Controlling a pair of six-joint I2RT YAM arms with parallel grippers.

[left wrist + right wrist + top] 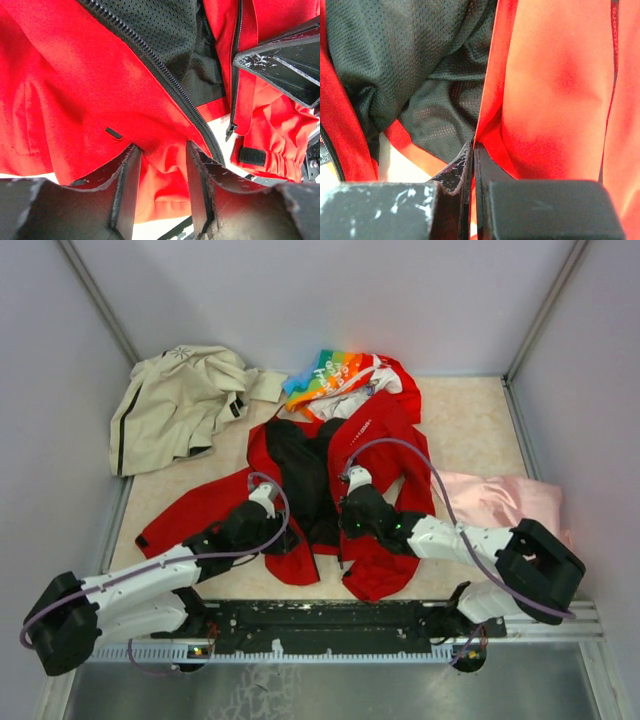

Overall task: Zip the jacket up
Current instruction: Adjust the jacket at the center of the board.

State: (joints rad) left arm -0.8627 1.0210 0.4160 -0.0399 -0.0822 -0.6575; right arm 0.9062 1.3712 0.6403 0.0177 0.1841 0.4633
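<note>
The red jacket (pixel 375 435) lies open on the table, its black mesh lining (pixel 300 470) showing. My left gripper (pixel 262 502) is at the hem of the left front panel. In the left wrist view it (pixel 162 155) is open, with bunched red fabric between its fingers beside the black zipper teeth (pixel 165 75). A zipper pull (pixel 231 131) hangs on the other panel's edge. My right gripper (pixel 352 483) is at the right front panel's inner edge. In the right wrist view it (pixel 473 150) is shut on that red edge beside the lining (pixel 410 65).
A beige jacket (pixel 175 400) lies at the back left. A rainbow-and-white printed garment (pixel 330 375) lies behind the red jacket's collar. A pink cloth (pixel 490 498) lies at the right. Grey walls close the table on three sides.
</note>
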